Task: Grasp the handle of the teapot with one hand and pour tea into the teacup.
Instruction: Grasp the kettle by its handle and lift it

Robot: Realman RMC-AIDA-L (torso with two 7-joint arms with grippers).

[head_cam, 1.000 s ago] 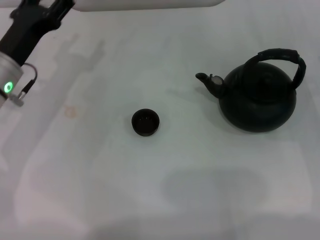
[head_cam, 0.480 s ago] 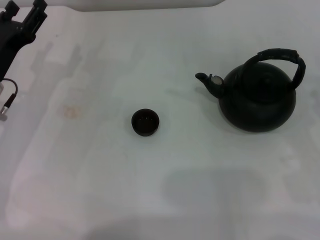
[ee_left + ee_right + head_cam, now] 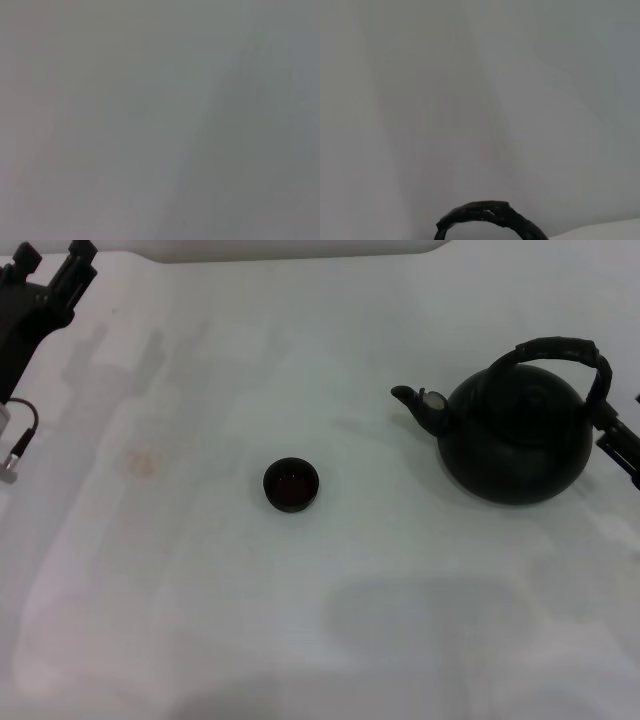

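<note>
The black teapot (image 3: 515, 440) stands on the white table at the right, its spout (image 3: 412, 400) pointing left. Its ribbed arched handle (image 3: 560, 348) rises over the lid and also shows in the right wrist view (image 3: 487, 214). The tiny black teacup (image 3: 291, 485) sits in the middle of the table, well left of the spout. My right gripper (image 3: 620, 440) enters at the right edge, just beside the teapot's right side and the lower end of the handle. My left gripper (image 3: 52, 254) is raised at the far left corner, open and empty.
A white raised edge (image 3: 290, 248) runs along the back of the table. A faint brownish stain (image 3: 143, 464) lies left of the teacup. The left wrist view shows only plain grey surface.
My right gripper has come into view at the right edge beside the teapot. My left arm drew back to the far left corner and now holds still. Teapot and teacup have not moved.
</note>
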